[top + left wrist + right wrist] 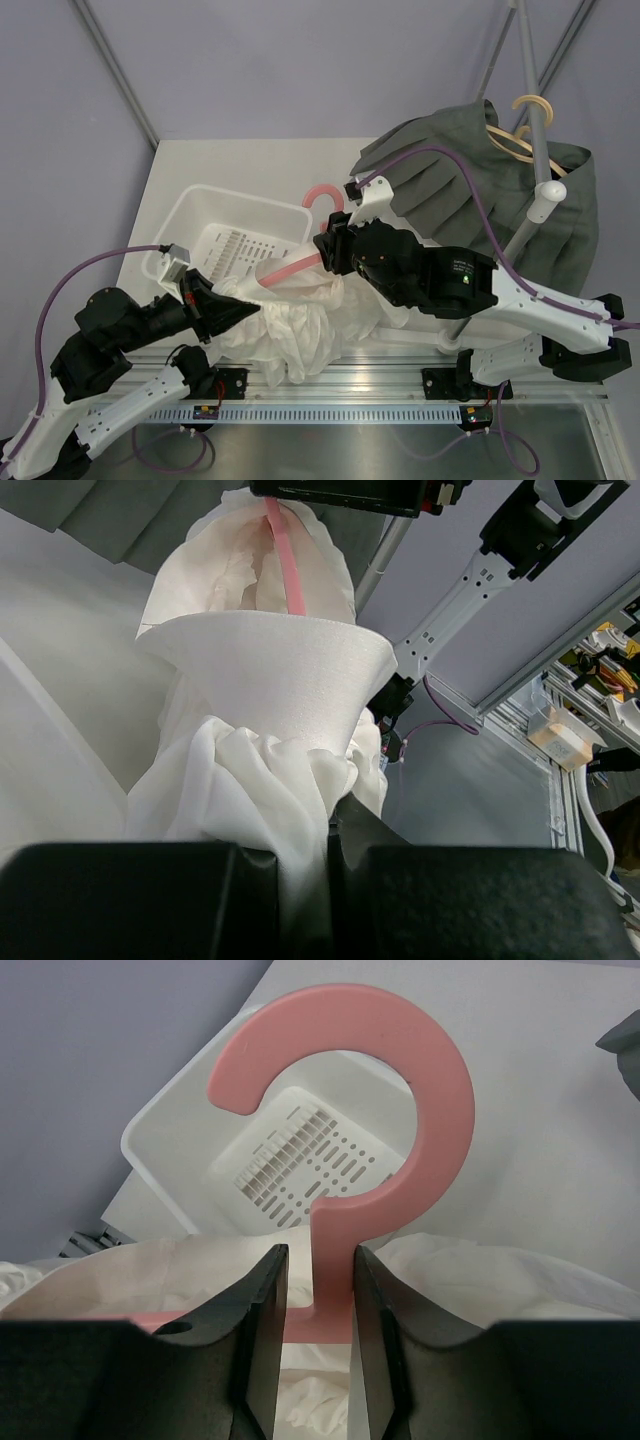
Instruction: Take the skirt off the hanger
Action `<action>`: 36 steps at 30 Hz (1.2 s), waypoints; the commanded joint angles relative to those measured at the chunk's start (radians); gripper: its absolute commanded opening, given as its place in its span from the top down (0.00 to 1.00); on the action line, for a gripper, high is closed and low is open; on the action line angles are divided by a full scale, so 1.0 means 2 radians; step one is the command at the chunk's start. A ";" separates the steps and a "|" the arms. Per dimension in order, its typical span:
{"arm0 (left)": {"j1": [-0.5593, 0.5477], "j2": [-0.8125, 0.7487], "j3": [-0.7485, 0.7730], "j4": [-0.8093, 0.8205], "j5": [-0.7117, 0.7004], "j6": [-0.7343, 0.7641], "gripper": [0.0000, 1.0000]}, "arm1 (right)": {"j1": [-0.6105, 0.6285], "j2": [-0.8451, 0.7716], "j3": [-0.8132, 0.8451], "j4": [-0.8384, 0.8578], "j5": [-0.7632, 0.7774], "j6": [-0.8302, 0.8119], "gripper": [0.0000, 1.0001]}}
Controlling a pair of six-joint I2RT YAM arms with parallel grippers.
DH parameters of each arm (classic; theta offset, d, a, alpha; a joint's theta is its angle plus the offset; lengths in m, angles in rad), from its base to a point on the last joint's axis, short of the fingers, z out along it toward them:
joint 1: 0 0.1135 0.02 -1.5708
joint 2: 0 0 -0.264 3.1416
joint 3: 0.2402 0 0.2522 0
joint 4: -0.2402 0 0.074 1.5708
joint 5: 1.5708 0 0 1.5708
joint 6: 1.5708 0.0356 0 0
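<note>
A white skirt (290, 330) hangs bunched on a pink hanger (322, 195), held in the air above the table's front edge. My right gripper (325, 250) is part open around the hanger's neck just below the hook; in the right wrist view the fingers (265, 1310) flank the pink neck (335, 1260), with skirt fabric (480, 1280) below. My left gripper (215, 310) is shut on a fold of the skirt at its lower left. In the left wrist view the fabric (270, 680) is pinched between the jaws (335, 850), and the pink hanger bar (285, 555) runs inside the waistband.
A white plastic basket (200, 215) stands on the table at the left, behind the skirt; it also shows in the right wrist view (170, 1150). A grey pleated skirt (470, 170) hangs on a wooden hanger (520, 135) from a rack pole (535, 100) at the back right.
</note>
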 commanded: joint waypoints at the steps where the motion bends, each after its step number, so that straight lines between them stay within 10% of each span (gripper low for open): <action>1: -0.002 -0.010 0.006 0.106 0.030 -0.007 1.00 | 0.007 0.014 0.004 0.028 -0.011 0.004 0.62; 18: -0.002 -0.012 0.001 0.100 0.031 -0.005 1.00 | 0.006 0.017 0.007 0.021 0.003 0.005 0.64; 20: -0.002 -0.010 0.000 0.103 0.035 -0.007 1.00 | 0.006 0.019 0.011 0.017 0.003 0.003 0.99; 22: -0.001 -0.007 0.001 0.105 0.045 -0.007 0.99 | 0.006 0.024 0.015 0.012 0.005 0.005 1.00; 26: -0.002 0.004 0.013 0.087 0.053 -0.001 0.40 | 0.006 0.017 0.018 0.002 0.027 0.015 1.00; 29: -0.002 0.007 0.018 0.065 0.057 0.009 0.22 | 0.006 0.003 0.021 -0.007 0.035 0.016 1.00; 36: -0.002 -0.006 -0.003 0.039 0.063 0.010 0.18 | 0.006 -0.015 0.051 -0.042 0.057 0.013 1.00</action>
